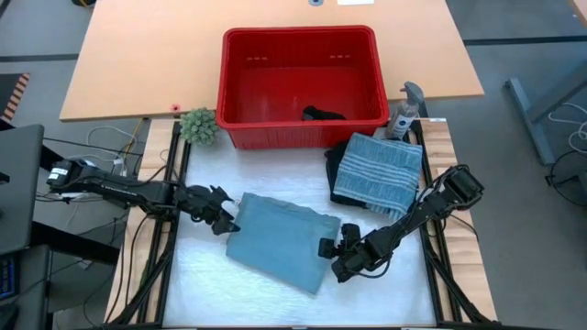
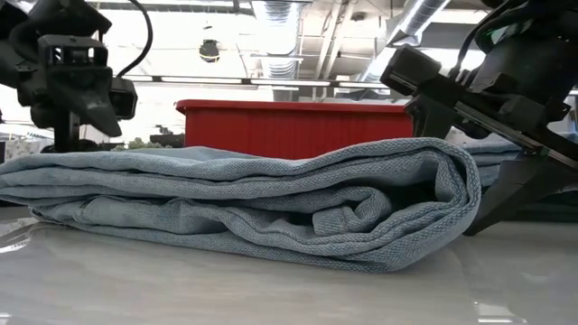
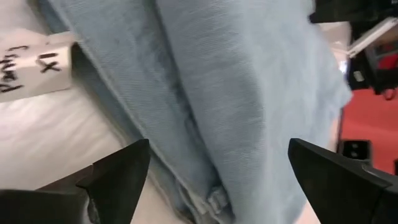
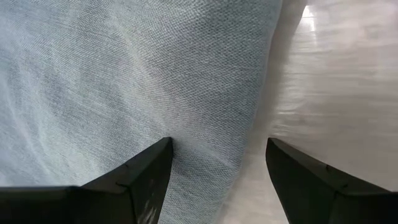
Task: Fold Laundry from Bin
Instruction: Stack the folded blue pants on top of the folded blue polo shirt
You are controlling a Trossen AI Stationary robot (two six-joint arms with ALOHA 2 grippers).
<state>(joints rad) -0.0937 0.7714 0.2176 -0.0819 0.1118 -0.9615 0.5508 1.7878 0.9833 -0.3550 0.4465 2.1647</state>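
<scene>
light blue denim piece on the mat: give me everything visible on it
The light blue denim piece is soft twill-weave cloth, folded into a rough rectangle several layers thick, with a rounded fold edge facing the low camera. It lies flat, slightly skewed, on the white table mat, in front of the red bin and apart from the striped stack. The left pincer and the right pincer sit open at opposite edges; neither grips it.

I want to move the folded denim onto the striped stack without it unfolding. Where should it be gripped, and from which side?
Probably the rolled fold edge of the folded denim, on the side facing the right gripper, coming in low and level. In the low view that end is a closed, rounded bundle of layers, so pinching across it should hold them together. Both grippers stand open beside it.
</scene>
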